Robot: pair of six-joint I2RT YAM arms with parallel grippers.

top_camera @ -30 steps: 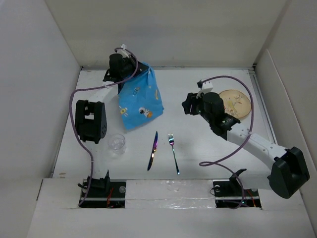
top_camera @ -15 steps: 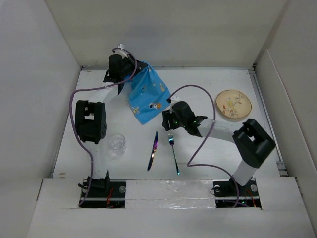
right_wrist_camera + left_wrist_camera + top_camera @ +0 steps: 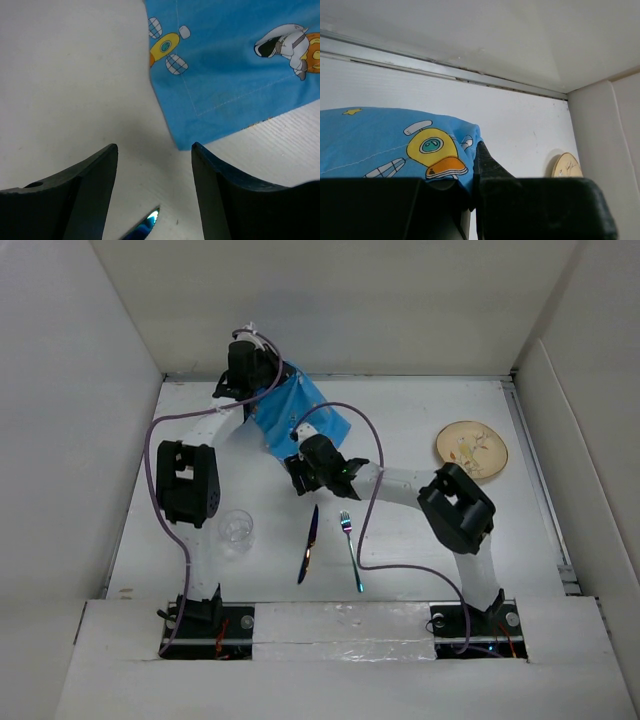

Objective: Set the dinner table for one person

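The blue space-print placemat (image 3: 300,422) hangs lifted over the far left of the white dinner table (image 3: 420,530). My left gripper (image 3: 262,383) is shut on its far corner; the cloth (image 3: 395,145) shows pinched between the fingers in the left wrist view. My right gripper (image 3: 297,472) is open and empty, just below the placemat's lower corner (image 3: 182,142). A knife (image 3: 309,544) and a fork (image 3: 351,549) lie near the front middle; the knife tip (image 3: 147,225) shows between my right fingers. A clear glass (image 3: 237,528) stands at the front left. A tan plate (image 3: 471,450) lies at the right.
White walls enclose the table on the left, back and right. The right arm stretches across the middle of the table, its purple cable looping over the fork area. The plate's edge (image 3: 566,166) shows in the left wrist view.
My right arm has swung from beside the plate leftward across the table to the placemat's lower corner. My left gripper has shifted the hanging placemat slightly right and back.
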